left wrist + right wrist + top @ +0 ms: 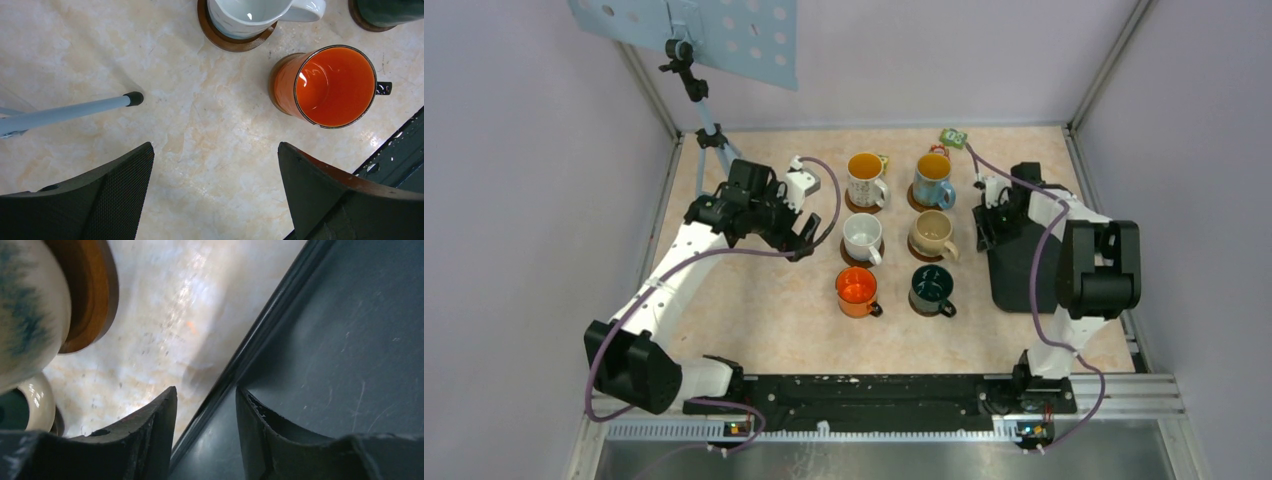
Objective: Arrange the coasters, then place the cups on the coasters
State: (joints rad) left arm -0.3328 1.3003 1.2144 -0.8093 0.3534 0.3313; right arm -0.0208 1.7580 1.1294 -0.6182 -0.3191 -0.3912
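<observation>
Six cups (862, 236) stand in two columns of three, each on a coaster (230, 44); the left gripper (804, 240) hangs spread wide just left of them. The right gripper (206, 430) straddles the left rim of the black tray (1009, 280), jaws narrowly apart; whether they pinch it, I cannot tell.

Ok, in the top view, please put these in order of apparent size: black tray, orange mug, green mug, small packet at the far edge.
Largest: black tray.
Next: orange mug and green mug, which look alike, so I do not rank them.
Smallest: packet.
</observation>
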